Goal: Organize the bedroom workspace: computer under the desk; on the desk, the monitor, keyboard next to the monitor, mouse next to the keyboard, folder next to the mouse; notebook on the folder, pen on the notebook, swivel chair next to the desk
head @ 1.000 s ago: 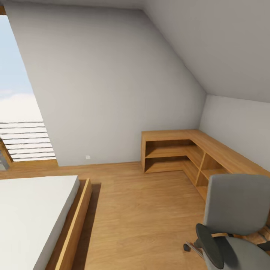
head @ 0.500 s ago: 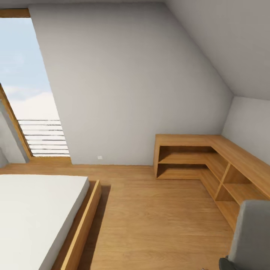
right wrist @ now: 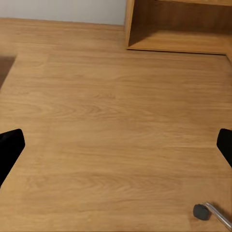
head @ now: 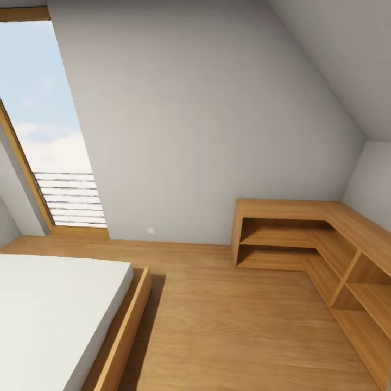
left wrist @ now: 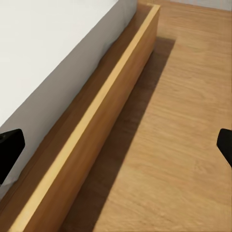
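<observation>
— Fingers (left wrist: 8,150) of our left arm stand wide apart over the bed's (head: 49,315) wooden edge; the right fingers (right wrist: 9,147), equally spread, hold nothing above the floor (head: 233,326).

— Where's the chair?

— We see a chair caster (right wrist: 202,211) by our right arm, so that arm seems nearer. Corner shelves (head: 304,239) lie ahead to the right.

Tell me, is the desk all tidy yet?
These pictures can't say. The head view looks over a bed, bare wooden floor and corner shelves. Both wrist views show spread fingers holding nothing, one over the bed's edge, the other above floor with a chair's caster. Where the keyboard, mouse, folder, notebook and pen lie stays unknown.
</observation>
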You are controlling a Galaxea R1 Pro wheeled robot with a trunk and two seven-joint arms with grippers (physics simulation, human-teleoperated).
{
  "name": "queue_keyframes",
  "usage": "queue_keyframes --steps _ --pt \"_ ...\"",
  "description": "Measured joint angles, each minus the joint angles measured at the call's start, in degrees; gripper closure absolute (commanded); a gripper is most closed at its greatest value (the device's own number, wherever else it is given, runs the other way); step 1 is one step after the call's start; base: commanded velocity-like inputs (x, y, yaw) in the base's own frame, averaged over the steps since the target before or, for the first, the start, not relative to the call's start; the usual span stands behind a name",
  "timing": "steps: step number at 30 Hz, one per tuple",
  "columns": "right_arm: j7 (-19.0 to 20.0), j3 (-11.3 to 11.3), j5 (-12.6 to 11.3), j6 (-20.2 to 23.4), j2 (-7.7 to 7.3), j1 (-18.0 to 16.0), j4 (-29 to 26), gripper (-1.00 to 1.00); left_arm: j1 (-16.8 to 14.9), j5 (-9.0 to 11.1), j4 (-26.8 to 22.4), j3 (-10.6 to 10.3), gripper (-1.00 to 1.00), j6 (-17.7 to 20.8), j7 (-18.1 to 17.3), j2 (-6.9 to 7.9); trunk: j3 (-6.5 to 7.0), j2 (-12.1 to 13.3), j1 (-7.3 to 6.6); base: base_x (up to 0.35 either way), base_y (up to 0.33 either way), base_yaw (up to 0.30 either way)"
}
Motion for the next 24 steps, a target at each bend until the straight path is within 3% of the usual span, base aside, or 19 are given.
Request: queue_keyframes --steps 24 --pt "0.03 -0.01 0.06 0.0 -0.02 0.0 0.0 -1.0 0.0 0.0 0.0 0.0 -1.0 0.09 0.0 -0.07 0.05 0.0 0.0 0.326 0.0 -0.016"
